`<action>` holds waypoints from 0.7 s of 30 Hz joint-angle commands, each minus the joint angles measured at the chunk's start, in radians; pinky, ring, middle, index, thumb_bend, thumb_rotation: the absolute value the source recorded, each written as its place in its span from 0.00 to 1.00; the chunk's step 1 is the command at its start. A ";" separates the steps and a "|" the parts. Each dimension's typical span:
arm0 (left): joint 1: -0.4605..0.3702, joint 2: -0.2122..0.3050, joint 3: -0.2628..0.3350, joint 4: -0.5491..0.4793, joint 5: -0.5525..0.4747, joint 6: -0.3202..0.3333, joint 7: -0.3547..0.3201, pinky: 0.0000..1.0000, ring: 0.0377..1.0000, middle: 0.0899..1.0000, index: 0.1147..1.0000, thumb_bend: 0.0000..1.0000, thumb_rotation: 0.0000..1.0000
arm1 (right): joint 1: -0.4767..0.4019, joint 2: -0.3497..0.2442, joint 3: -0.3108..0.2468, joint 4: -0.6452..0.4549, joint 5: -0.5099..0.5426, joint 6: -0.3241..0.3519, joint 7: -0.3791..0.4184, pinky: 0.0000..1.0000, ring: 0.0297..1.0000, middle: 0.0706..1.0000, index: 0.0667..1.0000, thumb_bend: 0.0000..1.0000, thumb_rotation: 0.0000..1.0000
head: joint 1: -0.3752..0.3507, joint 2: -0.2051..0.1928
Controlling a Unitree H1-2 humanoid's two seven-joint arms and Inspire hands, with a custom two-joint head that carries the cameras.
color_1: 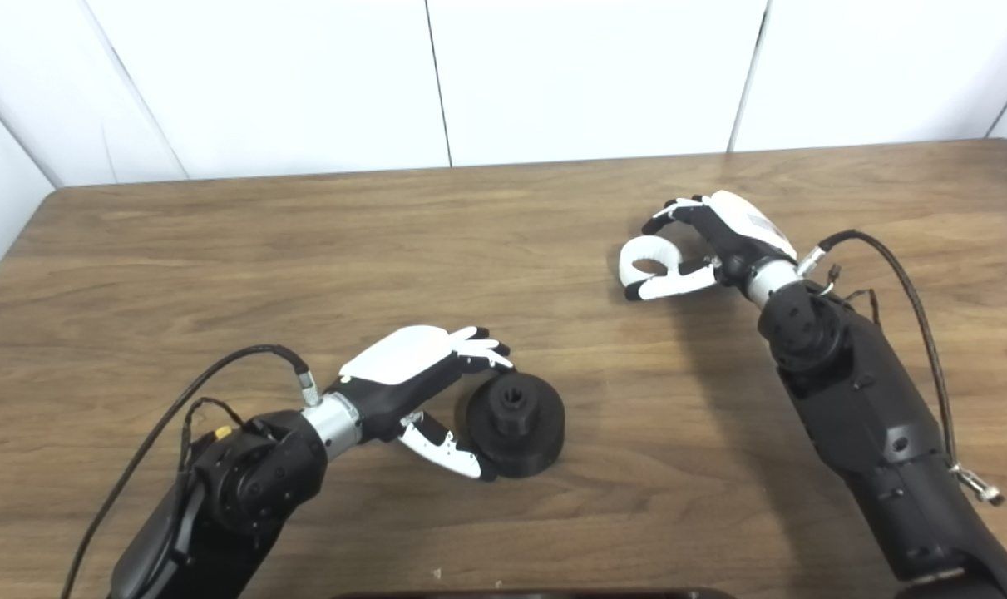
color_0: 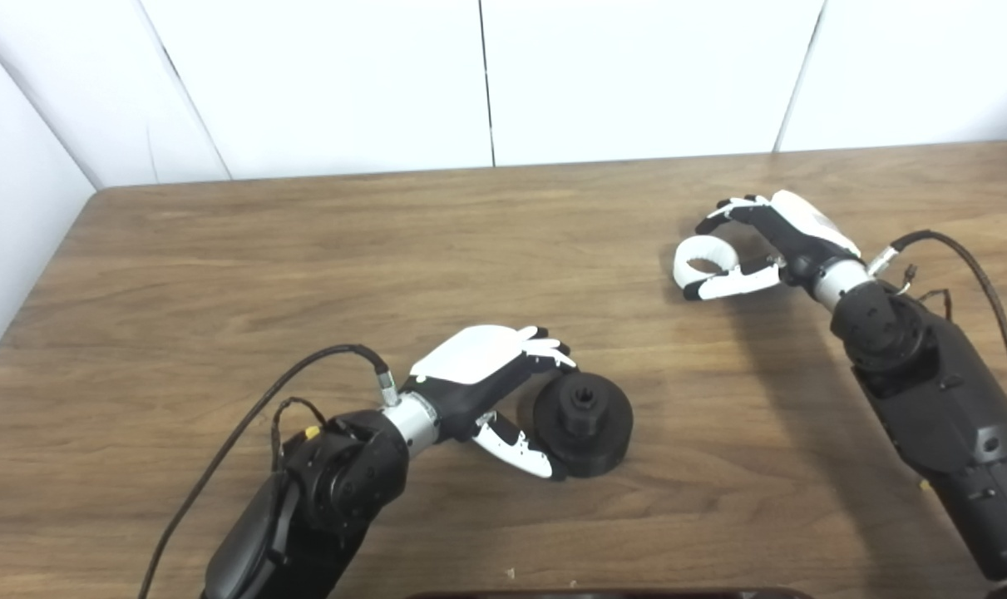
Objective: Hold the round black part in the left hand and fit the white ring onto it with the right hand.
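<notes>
On the brown wood-grain surface [color_0: 220, 274] the round black plastic part with a raised hub [color_0: 584, 423] sits near the front centre. The left hand [color_0: 491, 378] cups its left side, fingers [color_0: 545, 345] over the rim and thumb against its lower edge, though a firm grip cannot be confirmed. Well apart, toward the back right, the right hand [color_0: 769, 241] brackets the white plastic ring [color_0: 704, 258], its fingers curled over the ring and thumb beneath, apparently pinching it.
</notes>
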 commanded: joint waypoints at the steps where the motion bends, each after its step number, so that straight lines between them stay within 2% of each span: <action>1: -0.026 0.000 0.007 -0.011 0.006 -0.008 0.014 0.92 1.00 0.93 0.74 0.94 0.33 | -0.053 -0.013 -0.003 -0.017 -0.007 -0.026 -0.009 0.92 1.00 0.92 0.71 0.87 0.37 | 0.000 0.001; 10: -0.022 -0.001 0.011 -0.014 0.005 -0.005 0.015 0.91 1.00 0.92 0.71 0.90 0.32 | -0.046 -0.008 -0.004 -0.011 -0.006 -0.022 -0.015 0.95 1.00 0.92 0.68 0.84 0.33 | 0.001 0.001; 21: -0.024 -0.003 0.013 -0.018 0.008 0.002 0.009 0.90 1.00 0.93 0.71 0.89 0.32 | -0.031 -0.001 -0.009 0.000 0.000 -0.032 -0.031 0.94 1.00 0.91 0.64 0.83 0.33 | 0.004 0.000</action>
